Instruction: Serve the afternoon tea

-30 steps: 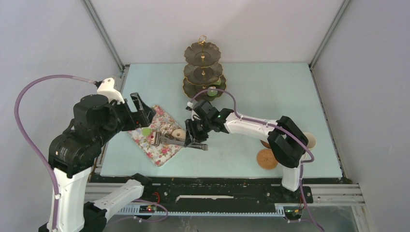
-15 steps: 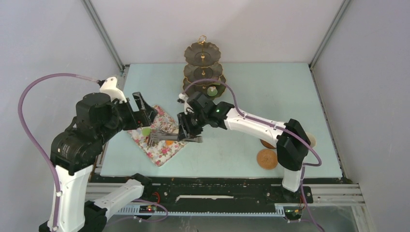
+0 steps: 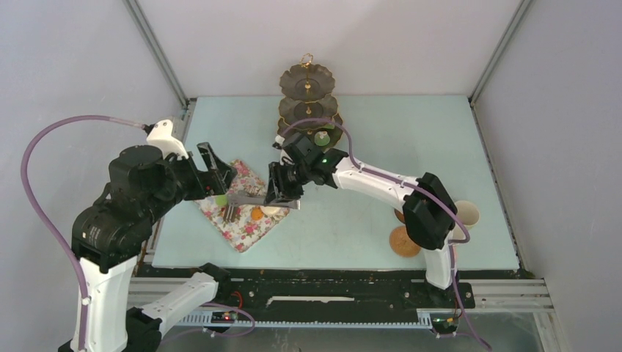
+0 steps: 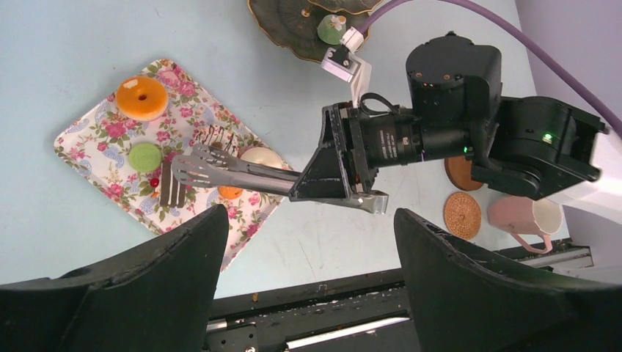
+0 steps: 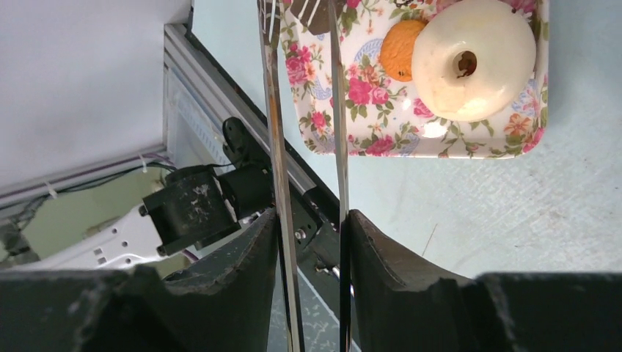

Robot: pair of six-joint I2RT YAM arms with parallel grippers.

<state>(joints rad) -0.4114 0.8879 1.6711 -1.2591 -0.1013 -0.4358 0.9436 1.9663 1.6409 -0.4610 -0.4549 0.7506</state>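
Right gripper [image 5: 309,220]: jaws pinching the tongs [image 4: 249,174].
Left gripper [image 4: 309,220]: jaws spread, above the floral tray [image 4: 95,132].
Cakes: white doughnut [image 5: 473,59], orange piece [image 5: 402,48] and chocolate piece [image 4: 170,192] lie on the tray, by the tong tips.
Around: tiered stand [image 3: 307,110] behind; pink cup [image 4: 521,218] on the bench [image 3: 411,139], right.
Change: tongs have swung left, further over the tray.

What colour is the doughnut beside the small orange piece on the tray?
The doughnut is cream-white; the right wrist view shows it best.
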